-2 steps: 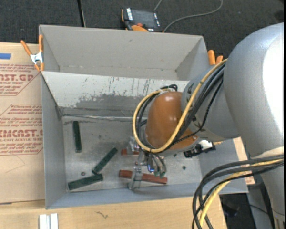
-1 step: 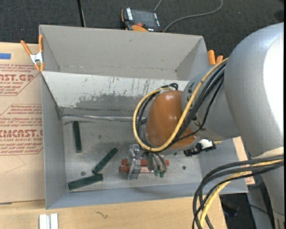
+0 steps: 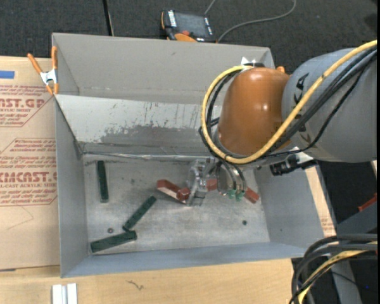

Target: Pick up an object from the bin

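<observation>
While dark green strips lie left of the gripper point(image 3: 198, 192), a red-brown strip point(image 3: 170, 189) sits beside it; can't tell if it's pinching.

Here's the arm point(image 3: 342, 106): a fat, rounded shell in pale grey, with black lettering partly showing near the wrist. A glossy orange-brown dome cover point(image 3: 250, 109) caps its end, and yellow and black cables point(image 3: 206, 116) loop right around it. Underneath, the claw point(image 3: 199, 189) is a small cluster of silvery metal.
</observation>
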Tool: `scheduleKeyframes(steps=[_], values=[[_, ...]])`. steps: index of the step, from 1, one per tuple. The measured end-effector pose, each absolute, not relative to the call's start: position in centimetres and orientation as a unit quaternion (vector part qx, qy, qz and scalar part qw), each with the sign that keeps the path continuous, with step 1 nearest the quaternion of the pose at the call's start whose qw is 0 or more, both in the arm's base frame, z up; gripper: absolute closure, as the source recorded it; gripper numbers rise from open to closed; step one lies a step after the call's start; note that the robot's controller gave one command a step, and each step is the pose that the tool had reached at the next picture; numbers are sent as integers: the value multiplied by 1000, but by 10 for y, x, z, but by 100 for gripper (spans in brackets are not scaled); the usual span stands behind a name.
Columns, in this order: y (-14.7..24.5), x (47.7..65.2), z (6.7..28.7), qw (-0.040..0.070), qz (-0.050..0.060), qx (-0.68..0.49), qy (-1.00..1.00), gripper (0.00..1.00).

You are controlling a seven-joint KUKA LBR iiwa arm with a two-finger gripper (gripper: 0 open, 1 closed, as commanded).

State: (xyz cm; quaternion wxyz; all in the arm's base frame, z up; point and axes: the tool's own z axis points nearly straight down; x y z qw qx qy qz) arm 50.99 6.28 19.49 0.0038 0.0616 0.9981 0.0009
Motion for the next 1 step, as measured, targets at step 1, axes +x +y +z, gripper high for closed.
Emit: scheduleKeyframes(steps=[1], values=[[55,531,265,5,1,60,998,100]])
